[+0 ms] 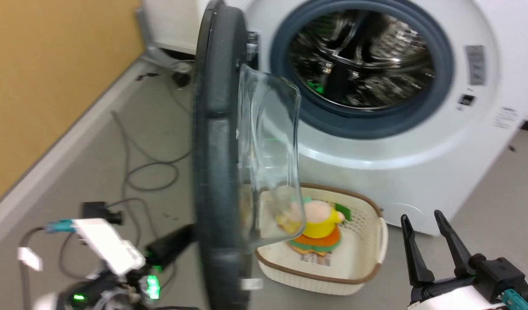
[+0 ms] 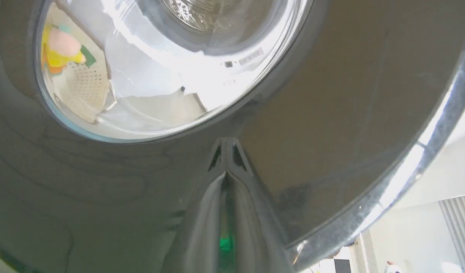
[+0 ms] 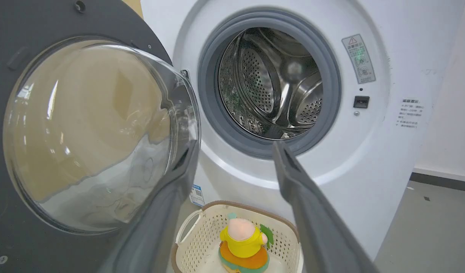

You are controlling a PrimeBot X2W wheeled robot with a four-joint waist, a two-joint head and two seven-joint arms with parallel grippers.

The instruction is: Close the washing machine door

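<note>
Now the left hand (image 2: pixel 225 142) — fingers squeezed together, holding nothing — is pressing the half-open washing machine door (image 1: pixel 216 150); next it needs pushing shut. The right hand (image 1: pixel 421 215) is waiting open, empty.

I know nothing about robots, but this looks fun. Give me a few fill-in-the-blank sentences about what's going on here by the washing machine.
1. The washing machine door stands ____, showing the steel drum.
2. The left gripper, fingers shut together, meets the black rim of the ____.
3. A cream ____ on the floor holds a plush toy.
4. The right gripper has its fingers spread and holds ____.
Missing words: open; door; basket; nothing.
</note>
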